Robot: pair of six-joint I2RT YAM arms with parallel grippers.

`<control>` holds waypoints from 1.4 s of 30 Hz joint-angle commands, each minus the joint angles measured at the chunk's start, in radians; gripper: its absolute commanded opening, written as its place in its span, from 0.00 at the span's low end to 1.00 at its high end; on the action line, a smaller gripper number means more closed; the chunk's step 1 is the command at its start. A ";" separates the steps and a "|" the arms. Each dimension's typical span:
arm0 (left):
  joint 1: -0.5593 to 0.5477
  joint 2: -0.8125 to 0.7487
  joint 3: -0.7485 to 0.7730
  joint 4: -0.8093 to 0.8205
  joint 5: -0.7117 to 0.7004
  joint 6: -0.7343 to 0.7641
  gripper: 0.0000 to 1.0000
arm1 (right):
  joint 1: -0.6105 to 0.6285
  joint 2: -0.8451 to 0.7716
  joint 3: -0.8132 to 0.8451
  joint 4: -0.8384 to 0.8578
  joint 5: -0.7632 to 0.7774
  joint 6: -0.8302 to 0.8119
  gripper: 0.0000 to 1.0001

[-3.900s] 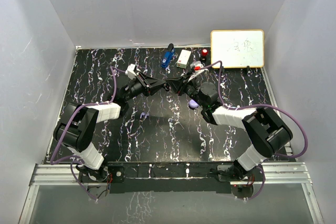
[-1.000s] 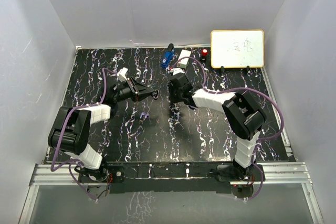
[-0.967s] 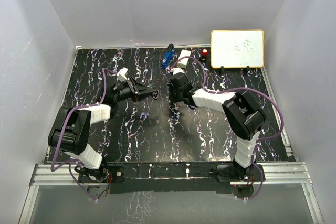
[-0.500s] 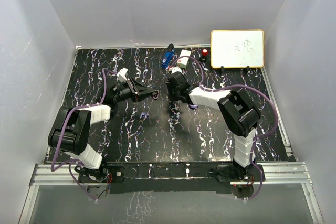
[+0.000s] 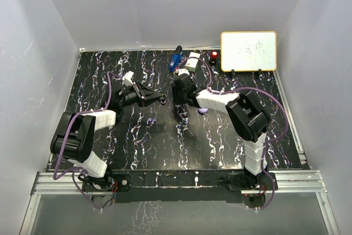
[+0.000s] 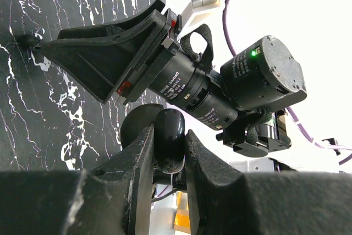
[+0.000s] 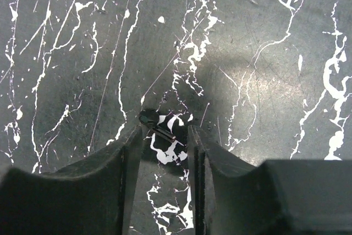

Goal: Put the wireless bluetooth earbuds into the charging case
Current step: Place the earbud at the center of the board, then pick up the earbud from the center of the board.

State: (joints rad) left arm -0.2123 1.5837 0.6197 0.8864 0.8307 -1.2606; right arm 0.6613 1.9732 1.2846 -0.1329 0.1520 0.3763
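Observation:
In the left wrist view my left gripper is shut on a glossy black charging case, held on edge above the table. In the top view that gripper points right toward my right gripper, which points down at the table. A black earbud lies flat on the marbled surface between the right gripper's parted fingers, close to the left finger. A lilac earbud lies on the table below the left gripper. A lilac case sits beside the right forearm.
A blue tool, a small white box and a red object stand at the back edge. A whiteboard leans at the back right. White walls enclose the black marbled table.
The right gripper's jaws have parted, with the black earbud on the table between them. The right forearm swung slightly left, uncovering the lilac case. The left arm has moved slightly left and down.

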 commanded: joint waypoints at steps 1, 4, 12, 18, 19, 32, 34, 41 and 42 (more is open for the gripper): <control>0.001 -0.044 0.007 0.024 0.025 -0.011 0.00 | 0.002 -0.017 0.042 0.021 0.023 -0.010 0.40; 0.009 -0.061 0.003 0.021 0.019 -0.014 0.00 | 0.003 -0.035 0.039 0.030 0.025 -0.042 0.43; 0.033 -0.102 -0.020 0.026 0.002 -0.026 0.00 | 0.002 -0.043 0.048 0.039 -0.040 -0.092 0.45; 0.043 -0.111 -0.043 0.044 -0.003 -0.041 0.00 | 0.002 -0.033 0.063 0.047 -0.072 -0.119 0.43; 0.043 -0.112 -0.046 0.045 -0.004 -0.042 0.00 | 0.002 -0.028 0.071 0.042 -0.075 -0.122 0.42; 0.053 -0.111 -0.055 0.051 -0.005 -0.049 0.00 | 0.002 0.046 0.156 -0.038 -0.099 -0.142 0.34; 0.054 -0.111 -0.055 0.051 -0.005 -0.049 0.00 | 0.003 0.055 0.165 -0.051 -0.098 -0.142 0.34; 0.056 -0.112 -0.058 0.052 -0.004 -0.050 0.00 | 0.003 0.072 0.183 -0.085 -0.091 -0.147 0.34; 0.056 -0.112 -0.059 0.051 -0.003 -0.050 0.00 | 0.003 0.072 0.183 -0.088 -0.090 -0.147 0.34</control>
State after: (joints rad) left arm -0.1650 1.5166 0.5663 0.9131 0.8196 -1.3025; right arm 0.6613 2.0403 1.4136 -0.2199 0.0536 0.2375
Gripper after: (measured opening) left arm 0.221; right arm 0.344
